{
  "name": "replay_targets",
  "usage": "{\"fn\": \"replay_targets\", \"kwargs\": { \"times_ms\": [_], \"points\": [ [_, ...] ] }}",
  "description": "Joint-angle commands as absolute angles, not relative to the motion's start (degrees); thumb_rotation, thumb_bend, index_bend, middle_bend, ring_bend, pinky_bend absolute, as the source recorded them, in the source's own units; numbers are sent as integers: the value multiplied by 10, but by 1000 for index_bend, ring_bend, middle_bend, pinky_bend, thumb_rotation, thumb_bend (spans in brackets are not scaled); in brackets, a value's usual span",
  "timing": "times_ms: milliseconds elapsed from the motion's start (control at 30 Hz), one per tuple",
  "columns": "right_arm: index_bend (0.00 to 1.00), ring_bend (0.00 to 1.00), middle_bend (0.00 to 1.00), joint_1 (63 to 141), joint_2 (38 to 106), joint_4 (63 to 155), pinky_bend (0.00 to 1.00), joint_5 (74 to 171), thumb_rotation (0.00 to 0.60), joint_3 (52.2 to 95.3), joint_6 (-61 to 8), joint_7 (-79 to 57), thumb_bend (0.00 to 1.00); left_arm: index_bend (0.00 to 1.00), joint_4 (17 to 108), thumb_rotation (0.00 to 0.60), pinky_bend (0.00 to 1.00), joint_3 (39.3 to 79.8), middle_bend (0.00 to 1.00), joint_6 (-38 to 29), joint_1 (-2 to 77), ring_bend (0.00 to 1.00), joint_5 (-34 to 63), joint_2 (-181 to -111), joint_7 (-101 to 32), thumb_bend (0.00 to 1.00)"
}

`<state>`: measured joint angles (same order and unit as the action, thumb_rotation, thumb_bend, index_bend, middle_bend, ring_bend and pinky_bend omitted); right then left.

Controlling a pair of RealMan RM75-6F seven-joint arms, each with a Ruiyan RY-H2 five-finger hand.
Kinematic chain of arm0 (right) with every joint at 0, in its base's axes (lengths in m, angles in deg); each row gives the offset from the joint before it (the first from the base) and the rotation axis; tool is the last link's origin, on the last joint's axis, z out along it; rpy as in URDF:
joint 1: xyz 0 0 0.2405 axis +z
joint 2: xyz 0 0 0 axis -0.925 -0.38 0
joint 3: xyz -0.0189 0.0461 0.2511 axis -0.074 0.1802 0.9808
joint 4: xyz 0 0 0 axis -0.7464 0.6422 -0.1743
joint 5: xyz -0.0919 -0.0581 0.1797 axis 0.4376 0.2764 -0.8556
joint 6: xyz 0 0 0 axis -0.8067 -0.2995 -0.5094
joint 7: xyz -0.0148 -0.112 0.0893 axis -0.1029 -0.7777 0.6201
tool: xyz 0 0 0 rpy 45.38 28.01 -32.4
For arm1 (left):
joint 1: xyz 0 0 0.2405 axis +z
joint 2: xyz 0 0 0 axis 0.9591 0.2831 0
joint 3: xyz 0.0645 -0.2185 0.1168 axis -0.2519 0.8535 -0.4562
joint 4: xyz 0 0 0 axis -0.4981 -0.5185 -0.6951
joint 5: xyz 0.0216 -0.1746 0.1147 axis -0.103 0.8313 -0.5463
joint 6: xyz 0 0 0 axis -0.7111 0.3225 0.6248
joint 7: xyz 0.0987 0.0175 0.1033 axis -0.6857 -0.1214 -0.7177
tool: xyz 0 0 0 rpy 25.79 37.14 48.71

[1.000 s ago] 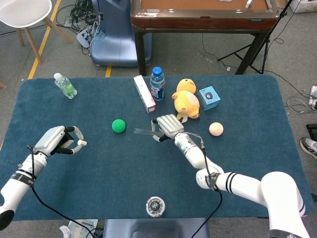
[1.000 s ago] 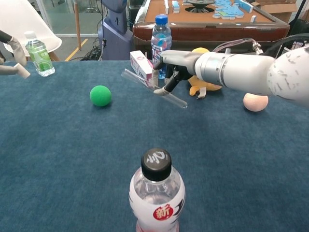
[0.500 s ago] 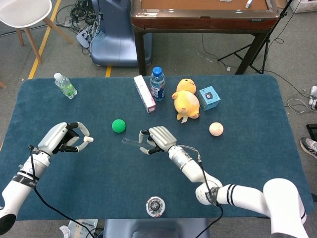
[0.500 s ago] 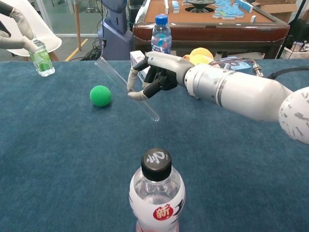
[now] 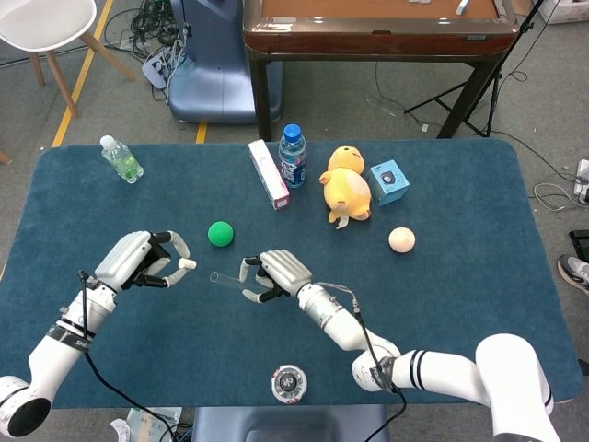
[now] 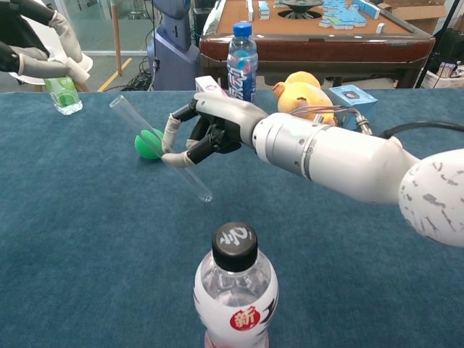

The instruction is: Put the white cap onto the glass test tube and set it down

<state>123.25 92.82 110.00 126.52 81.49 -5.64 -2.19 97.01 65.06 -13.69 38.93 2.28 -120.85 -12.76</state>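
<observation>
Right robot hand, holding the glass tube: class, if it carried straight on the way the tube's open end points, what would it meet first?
Probably the white cap pinched by the left robot hand. The right robot hand aims the glass test tube at it, though height alignment is unclear.

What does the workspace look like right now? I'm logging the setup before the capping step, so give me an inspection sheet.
Surface: dark blue cloth-covered table.
Job's things: clear glass test tube held tilted above the table by the right hand; small white cap pinched in the fingers of the left hand, apart from the tube's open end.
Clutter: green ball, pink-and-white carton, blue-capped water bottle, yellow plush duck, light blue box, peach ball, green-labelled bottle, black-capped bottle.
Hands: both occupied.
Cables: black cable along each forearm; more on the floor.
Surroundings: wooden table, white chair.
</observation>
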Motion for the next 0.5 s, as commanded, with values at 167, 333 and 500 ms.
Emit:
{"fn": "replay_targets", "kwargs": {
  "times_ms": [167,333,500],
  "points": [
    [754,1000,1000,1236,934,1093,992,1259,600,819,-53,-22,511,526,977,600,984,645,1000,-138,383,1000,13,-1216,-149,293],
    [754,1000,1000,1240,936,1092,992,1255,600,823,-48,-23,511,526,979,600,984,640,1000,-132,380,1000,8,-1224,-175,293],
    [754,1000,1000,1242,937,1093,992,1252,600,822,-43,-25,512,526,975,600,984,636,1000,-128,377,1000,4,-1231,-202,293]
  ]
}}
